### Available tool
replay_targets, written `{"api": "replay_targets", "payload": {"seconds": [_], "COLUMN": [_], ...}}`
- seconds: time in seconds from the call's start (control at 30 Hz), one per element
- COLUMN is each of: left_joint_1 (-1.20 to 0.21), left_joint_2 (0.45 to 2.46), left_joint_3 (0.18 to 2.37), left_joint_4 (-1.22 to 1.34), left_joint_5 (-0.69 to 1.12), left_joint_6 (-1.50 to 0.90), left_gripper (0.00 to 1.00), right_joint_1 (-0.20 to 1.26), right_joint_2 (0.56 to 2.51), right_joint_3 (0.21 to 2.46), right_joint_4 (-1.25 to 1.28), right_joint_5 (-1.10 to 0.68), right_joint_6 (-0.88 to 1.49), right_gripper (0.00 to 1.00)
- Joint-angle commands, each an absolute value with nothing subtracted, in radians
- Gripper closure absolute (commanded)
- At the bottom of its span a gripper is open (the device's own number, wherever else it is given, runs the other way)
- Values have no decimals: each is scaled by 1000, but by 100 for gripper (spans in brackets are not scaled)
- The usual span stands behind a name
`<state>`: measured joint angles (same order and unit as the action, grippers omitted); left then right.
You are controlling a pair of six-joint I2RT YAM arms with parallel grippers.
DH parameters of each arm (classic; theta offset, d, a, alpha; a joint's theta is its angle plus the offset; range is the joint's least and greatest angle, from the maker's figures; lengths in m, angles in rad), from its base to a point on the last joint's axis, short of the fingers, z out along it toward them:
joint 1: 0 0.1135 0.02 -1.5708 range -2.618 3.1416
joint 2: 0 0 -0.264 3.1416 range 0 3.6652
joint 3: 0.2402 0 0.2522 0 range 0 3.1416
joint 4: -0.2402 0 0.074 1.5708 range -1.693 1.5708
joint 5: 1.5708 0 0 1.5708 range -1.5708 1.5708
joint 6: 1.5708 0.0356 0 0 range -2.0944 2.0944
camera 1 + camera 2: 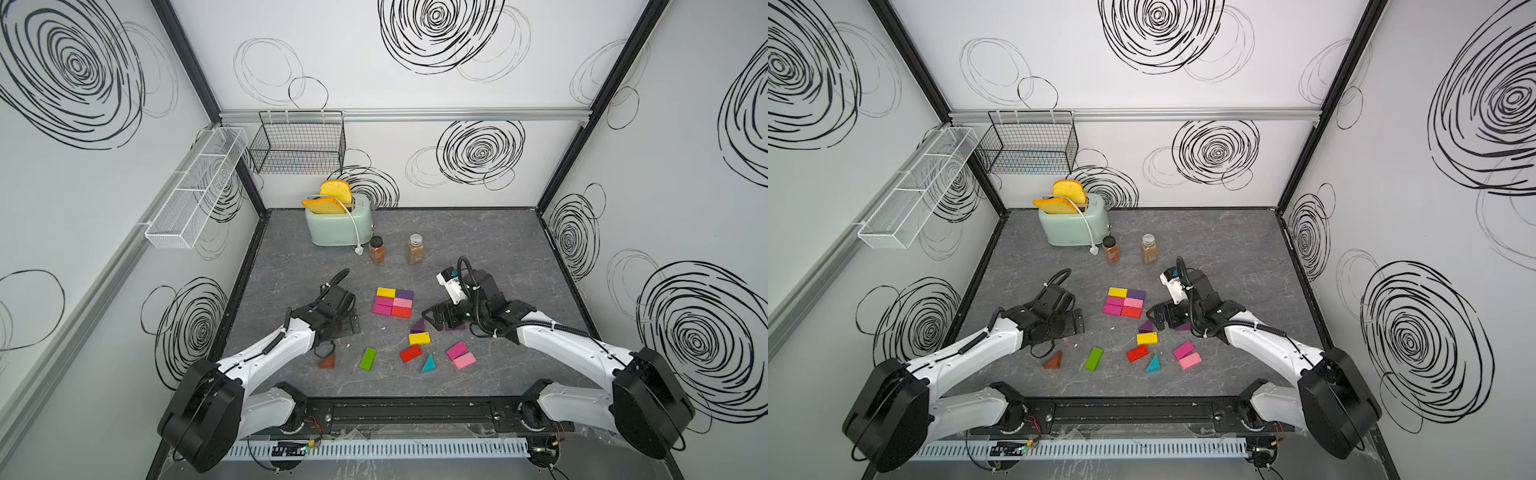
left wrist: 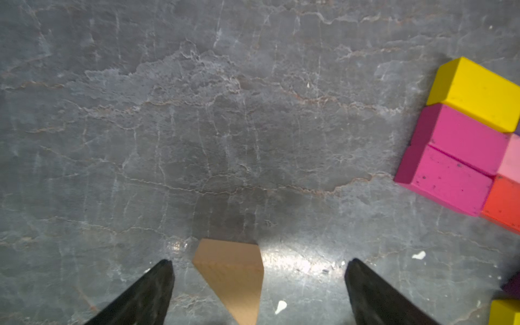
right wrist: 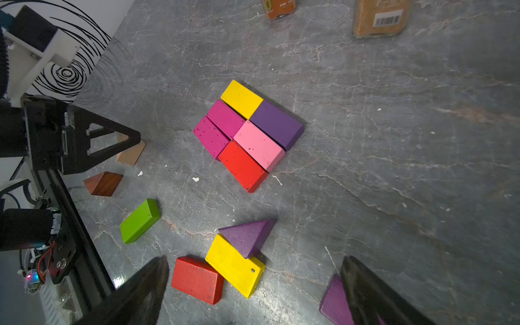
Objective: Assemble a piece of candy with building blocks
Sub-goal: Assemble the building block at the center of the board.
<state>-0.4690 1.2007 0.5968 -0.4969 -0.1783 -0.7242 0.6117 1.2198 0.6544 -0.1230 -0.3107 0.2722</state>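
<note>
On the table (image 1: 478, 249) six bricks (image 1: 392, 302) lie packed edge to edge in a rectangle at the middle, with loose blocks (image 1: 419, 338) scattered in front of it. Two jars (image 1: 377, 248) stand apart behind the rectangle, and a toaster (image 1: 332, 228) sits behind them to the left, near the back wall. Left of the rectangle a wedge (image 2: 232, 277) lies between the left gripper's (image 2: 257, 263) fingers (image 2: 152, 292), touching neither.

- Six bricks (image 1: 392, 302) lie flat, touching, in a rectangle: yellow, purple, two magenta, pink, red.
- Loose nearby: green brick (image 1: 368, 358), yellow brick (image 1: 419, 338), red brick (image 1: 410, 353), teal wedge (image 1: 428, 364), brown wedge (image 1: 327, 361).
</note>
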Motion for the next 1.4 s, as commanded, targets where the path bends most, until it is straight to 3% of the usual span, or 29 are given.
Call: {"api": "replay_targets", "payload": {"seconds": [0.0, 0.4, 0.9, 1.37], "left_joint_1": [-468, -525, -737, -828], "left_joint_2": [1222, 1242, 1350, 1470], "left_joint_3": [571, 511, 583, 669], "left_joint_4": [-462, -285, -166, -64], "left_joint_5": [-175, -29, 13, 41], "left_joint_6": [-747, -848, -986, -1036], "left_gripper": [1, 5, 5, 6], "right_joint_1": [582, 524, 504, 490], "right_joint_2": [1201, 1216, 1214, 1194], "right_joint_3": [646, 646, 648, 652], "right_joint_4": [-104, -105, -123, -140], "right_joint_5": [-352, -367, -341, -327], "right_joint_6": [229, 199, 177, 166], "right_gripper": [1, 1, 1, 1]}}
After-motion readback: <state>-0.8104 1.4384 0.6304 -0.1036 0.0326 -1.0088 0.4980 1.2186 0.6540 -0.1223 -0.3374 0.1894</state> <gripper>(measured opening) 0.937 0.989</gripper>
